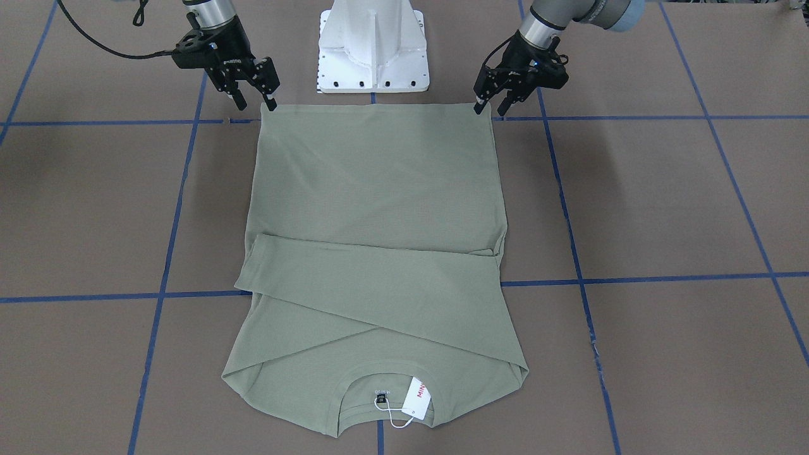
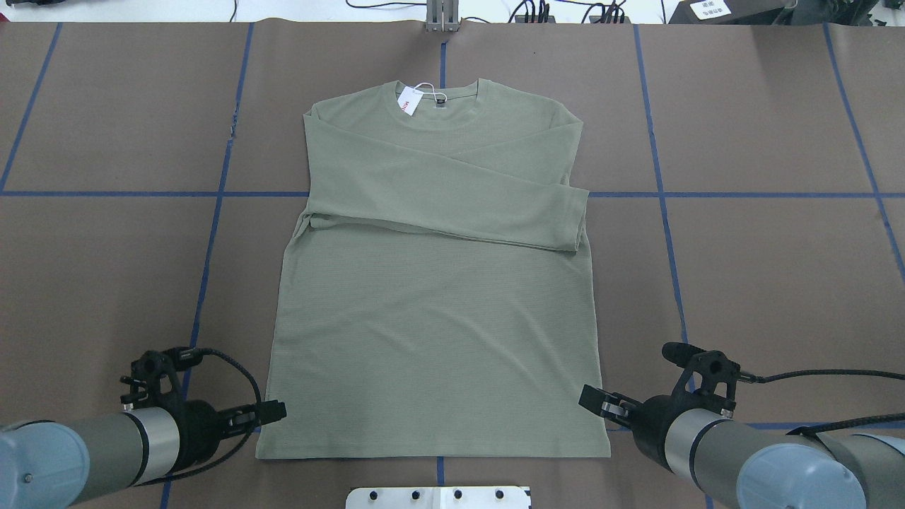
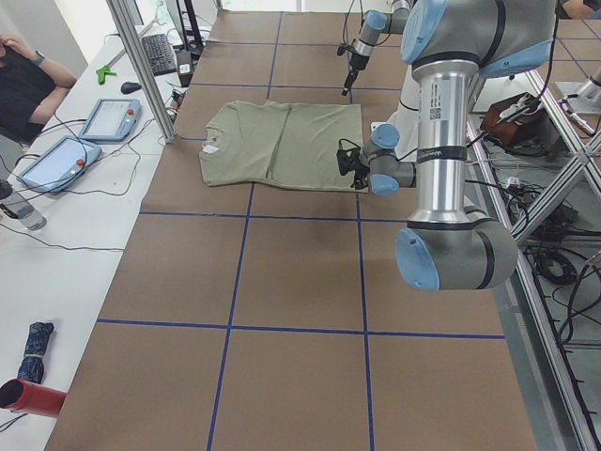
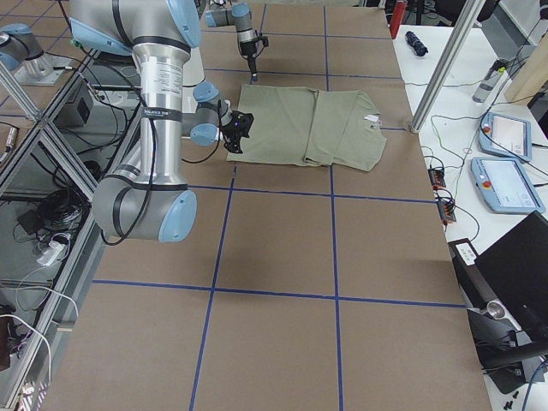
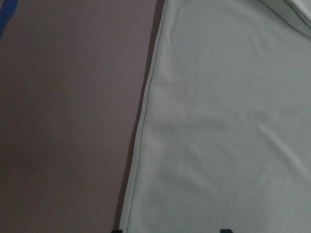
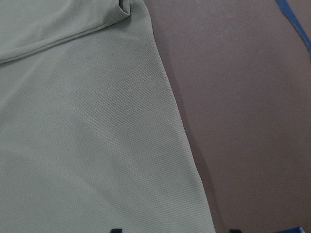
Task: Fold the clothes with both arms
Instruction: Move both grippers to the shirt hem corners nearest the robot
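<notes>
Left end effector (image 1: pixel 492 109) and right end effector (image 1: pixel 257 104) flank one shirt (image 1: pixel 373 189).

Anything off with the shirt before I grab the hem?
Mostly tidy. The top folded sleeve runs askew across the shirt, and its cuff pokes slightly past the side edge on the robot's right.
</notes>
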{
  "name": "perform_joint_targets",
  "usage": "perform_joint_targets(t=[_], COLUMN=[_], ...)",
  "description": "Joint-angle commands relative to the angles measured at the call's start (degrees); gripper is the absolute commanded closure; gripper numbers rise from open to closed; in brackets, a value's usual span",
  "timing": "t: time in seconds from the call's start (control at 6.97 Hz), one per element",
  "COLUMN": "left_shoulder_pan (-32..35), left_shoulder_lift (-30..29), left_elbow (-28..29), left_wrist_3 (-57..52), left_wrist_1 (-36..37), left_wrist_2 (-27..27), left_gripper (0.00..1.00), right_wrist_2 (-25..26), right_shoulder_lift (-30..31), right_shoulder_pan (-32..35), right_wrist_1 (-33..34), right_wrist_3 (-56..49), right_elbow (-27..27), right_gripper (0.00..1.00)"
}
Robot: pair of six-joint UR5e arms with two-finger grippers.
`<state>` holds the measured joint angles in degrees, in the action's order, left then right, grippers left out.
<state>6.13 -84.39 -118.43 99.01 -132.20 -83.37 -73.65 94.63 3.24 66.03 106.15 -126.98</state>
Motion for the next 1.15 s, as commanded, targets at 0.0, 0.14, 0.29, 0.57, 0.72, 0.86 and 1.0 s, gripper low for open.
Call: perform_joint_targets(t=[0.0,0.14,0.29,0.57,0.72,0.86,1.0], left_shoulder_pan=[-3.9,-4.9,-5.2,-5.3,-5.3,-5.4,-5.5], left_shoulder_lift=[0.9,0.8,0.8,0.5,0.5,0.3,-0.1], left_elbow=[0.6,0.9,1.2,1.5,1.6,1.8,2.2], left_wrist_3=[1.4,1.4,1.4,1.4,1.4,1.4,1.4], left_wrist_1=[0.3,0.5,0.5,0.5,0.5,0.5,0.5], left_wrist_2=[2.2,2.3,2.7,2.8,2.8,2.8,2.8], left_gripper=[0.32,0.32,0.32,0.4,0.41,0.41,0.41], right_wrist_2=[1.1,1.2,1.2,1.3,1.3,1.9,2.5], right_shoulder_lift=[0.2,0.2,0.2,0.2,0.2,0.2,0.2], right_shoulder_pan=[-0.7,-0.7,-0.8,-1.0,-1.0,-1.3,-1.7], right_wrist_1=[0.1,0.1,0.1,0.1,0.1,0.1,0.1], right_wrist_3=[0.6,0.6,0.6,0.6,0.7,0.7,0.7], right_elbow=[-0.1,-0.1,-0.1,-0.1,-0.1,0.0,-0.1], right_gripper=[0.19,0.18,0.17,0.16,0.16,0.16,0.15])
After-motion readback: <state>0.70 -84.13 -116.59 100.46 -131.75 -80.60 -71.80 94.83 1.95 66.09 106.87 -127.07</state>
